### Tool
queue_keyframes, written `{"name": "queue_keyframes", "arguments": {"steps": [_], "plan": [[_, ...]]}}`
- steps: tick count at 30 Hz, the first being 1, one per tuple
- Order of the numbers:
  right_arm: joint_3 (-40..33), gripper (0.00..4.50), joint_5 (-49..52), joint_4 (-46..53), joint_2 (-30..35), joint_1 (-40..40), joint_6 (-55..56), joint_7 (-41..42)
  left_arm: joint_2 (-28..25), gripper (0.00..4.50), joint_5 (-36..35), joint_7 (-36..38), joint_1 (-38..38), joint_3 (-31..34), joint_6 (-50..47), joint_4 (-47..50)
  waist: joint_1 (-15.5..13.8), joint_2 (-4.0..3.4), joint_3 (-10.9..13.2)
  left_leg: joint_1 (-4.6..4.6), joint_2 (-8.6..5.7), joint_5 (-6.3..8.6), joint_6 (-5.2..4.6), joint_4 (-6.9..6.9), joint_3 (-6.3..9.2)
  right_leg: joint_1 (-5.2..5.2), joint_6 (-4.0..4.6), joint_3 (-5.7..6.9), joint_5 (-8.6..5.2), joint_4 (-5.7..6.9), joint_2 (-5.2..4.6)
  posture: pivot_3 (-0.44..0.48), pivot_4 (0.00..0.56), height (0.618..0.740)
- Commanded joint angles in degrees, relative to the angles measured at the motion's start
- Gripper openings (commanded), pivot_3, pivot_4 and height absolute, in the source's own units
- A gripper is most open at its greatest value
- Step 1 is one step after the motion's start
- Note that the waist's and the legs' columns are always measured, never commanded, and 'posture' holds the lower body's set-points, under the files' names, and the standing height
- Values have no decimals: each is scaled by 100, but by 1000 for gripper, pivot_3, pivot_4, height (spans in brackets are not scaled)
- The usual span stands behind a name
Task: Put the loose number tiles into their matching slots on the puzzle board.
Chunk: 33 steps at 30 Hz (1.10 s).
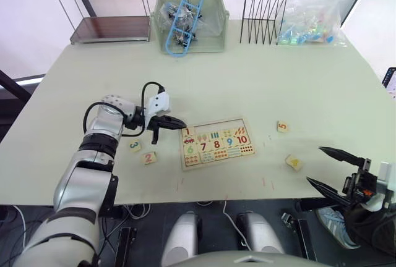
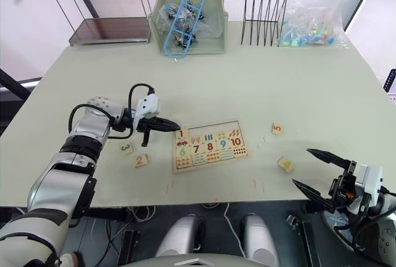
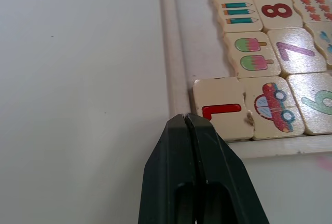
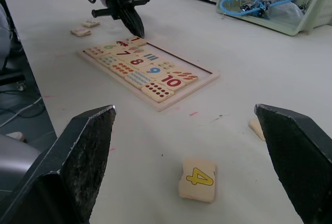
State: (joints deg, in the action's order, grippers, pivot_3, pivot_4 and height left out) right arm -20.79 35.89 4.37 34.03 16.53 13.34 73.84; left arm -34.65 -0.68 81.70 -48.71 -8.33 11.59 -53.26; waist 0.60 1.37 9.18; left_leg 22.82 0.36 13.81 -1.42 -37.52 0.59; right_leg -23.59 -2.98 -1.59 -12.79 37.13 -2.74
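The puzzle board (image 3: 175, 37) lies flat in the middle of the table. Tile 1 (image 3: 218, 107) sits in the left end slot of its top row; the other slots (image 3: 199, 37) in that row are bare. My left gripper (image 1: 182, 123) is shut and empty, its tips at the board's rim just beside tile 1. Left of the board, tiles 3 (image 1: 135, 146) and 2 (image 1: 150, 157) rest loose on the table. Tile 5 (image 1: 283, 127) and tile 4 (image 1: 294, 162) lie to the board's right. My right gripper (image 1: 314, 165) hangs open at the front right, just short of tile 4 (image 4: 197, 178).
Along the back edge stand a two-level shelf (image 1: 105, 7), a green basket (image 1: 213, 38) holding blue hangers, a black wire rack (image 1: 263, 7) and a bag of colourful plastic bits (image 1: 312, 23). The table's front edge runs just below the board.
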Motion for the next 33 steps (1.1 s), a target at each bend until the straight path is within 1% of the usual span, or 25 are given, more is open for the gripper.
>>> {"name": "queue_keyframes", "arguments": {"steps": [1,6,9,14,17,20,21,22,24,25,26,28,30,33], "plan": [[-129,4500,90,270,32,28,-63,-143,-145,24,-344,-153,-139,422,-207,175,0,0,0,0,0,0,0,0,0,0,0,0,0,0,0,0,150,740],[-104,4500,99,468,-22,92,-259,-414,-469,24,-704,-265,203,865,-642,692,23,0,0,0,3,0,0,0,1,-1,0,1,0,2,0,0,150,740],[-102,4500,71,559,-110,115,-305,-624,-722,24,-1009,-225,639,1139,-1029,1248,26,-2,-1,-5,6,0,0,1,1,-1,1,0,0,7,0,0,150,740],[-173,4500,93,641,-151,137,-416,-873,-1070,24,-1421,-722,1651,1775,-1545,2269,2,-2,-1,-5,17,0,0,0,1,0,1,0,0,8,-6,0,150,740],[-266,4500,108,545,-48,147,-485,-839,-1237,24,-1628,-1077,2481,2234,-1789,2936,2,-2,-1,-5,21,0,0,1,4,-1,1,1,0,7,-8,0,150,740],[-387,4500,131,463,102,169,-605,-817,-1341,760,-1895,-1432,3448,2815,-2099,3666,9,-3,-1,-12,25,1,1,5,15,-2,2,-3,-1,8,-16,0,150,740],[-429,4500,133,427,146,178,-618,-786,-1344,1338,-1981,-1515,3734,2974,-2167,3891,7,-3,-1,-16,25,1,1,8,17,-1,3,-2,-1,8,-20,0,150,740],[-457,4500,130,396,180,186,-640,-766,-1334,1759,-2055,-1616,3966,3109,-2257,4071,4,-3,-1,-15,25,1,1,9,18,-1,3,-2,-1,6,-21,0,150,740],[-527,4500,144,302,232,193,-653,-709,-1288,2794,-2192,-1776,4372,3306,-2433,4445,-29,-2,-1,-15,25,1,1,9,19,0,4,1,-1,3,-24,0,150,740],[-555,4500,147,259,253,200,-665,-692,-1240,2945,-2281,-1821,4658,3451,-2480,4650,-40,-1,-2,-15,24,1,1,9,20,1,3,4,-2,1,-25,0,150,740],[-583,4500,150,223,269,209,-683,-677,-1187,3660,-2361,-1854,4955,3590,-2515,4856,-38,-1,-2,-14,24,1,1,9,20,1,4,4,-2,-2,-27,0,150,740],[-629,4500,155,173,289,224,-719,-653,-1127,4437,-2507,-1864,5393,3764,-2565,5172,-40,-4,-3,-14,23,1,1,12,14,1,7,1,-4,-8,-33,0,150,740],[-697,4500,173,86,312,228,-726,-601,-1076,4437,-2603,-1908,5691,3847,-2616,5435,-50,-4,-3,-14,23,1,1,13,12,1,20,1,-11,-10,-35,0,150,740],[-803,4500,152,-75,339,253,-757,-624,-862,4437,-2768,-1982,6363,4166,-2608,5775,-39,-3,-4,-16,23,1,1,12,9,1,25,-1,-14,-10,-34,0,150,740]]}}
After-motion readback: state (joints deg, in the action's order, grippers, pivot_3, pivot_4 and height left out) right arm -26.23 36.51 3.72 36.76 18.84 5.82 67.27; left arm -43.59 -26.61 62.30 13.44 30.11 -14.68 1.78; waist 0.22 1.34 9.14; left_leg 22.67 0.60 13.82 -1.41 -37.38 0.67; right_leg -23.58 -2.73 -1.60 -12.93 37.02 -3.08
